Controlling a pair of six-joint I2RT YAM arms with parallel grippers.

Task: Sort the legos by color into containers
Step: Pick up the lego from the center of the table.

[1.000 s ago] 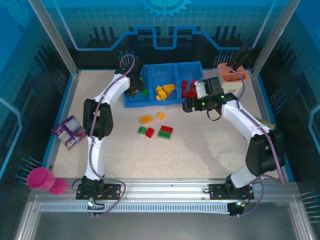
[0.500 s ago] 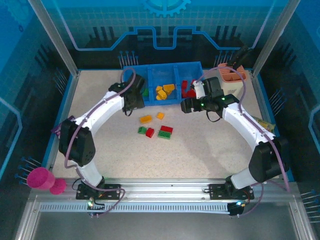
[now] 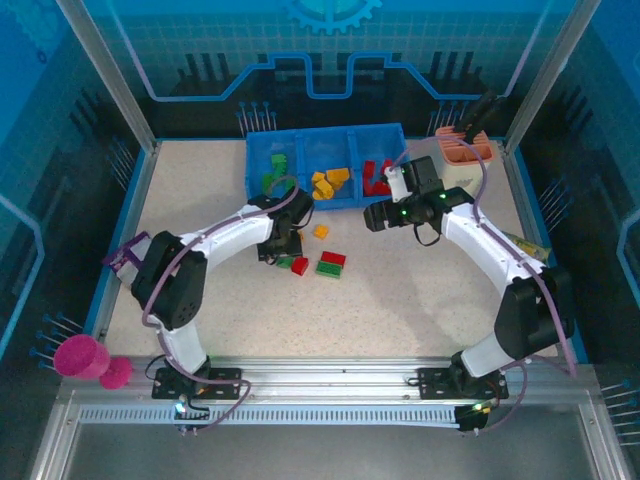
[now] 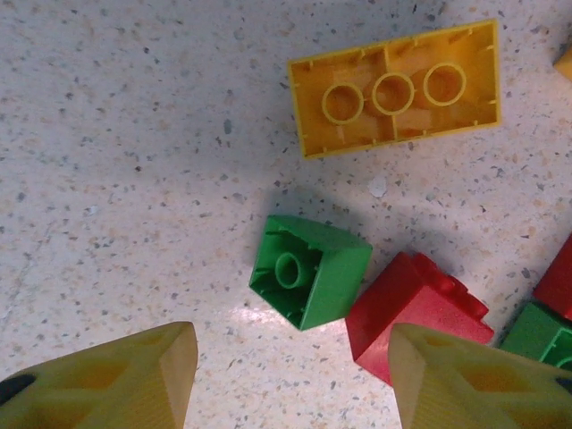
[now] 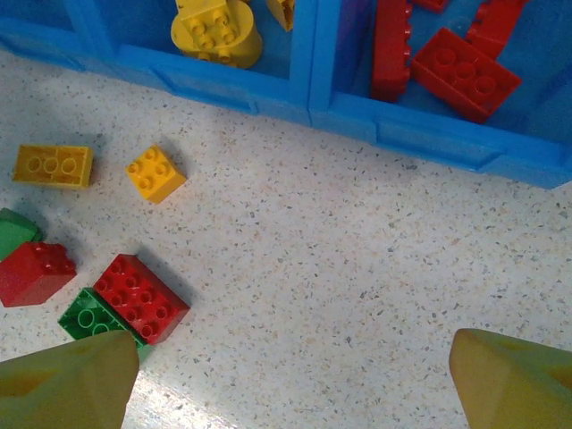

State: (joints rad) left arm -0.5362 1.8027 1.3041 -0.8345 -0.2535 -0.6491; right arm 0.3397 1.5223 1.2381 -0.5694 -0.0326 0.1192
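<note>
Tray (image 3: 262,160), blue, 3 compartments, upper centre of top view: greens (image 3: 279,161) left, yellows (image 3: 325,183) mid, reds (image 3: 372,178) right. Left gripper (image 4: 290,380): fingers apart, empty, low over a tilted green brick (image 4: 308,268) at mid-frame of its wrist view. A red brick (image 4: 413,308) touches it at lower right. Right gripper (image 5: 295,384): also spread, empty, over table (image 5: 357,268) below the tray wall. Risk: the left gripper's frame-right finger (image 4: 465,384) sits above the red brick, so closing may catch both or squirt the green one sideways.
</note>
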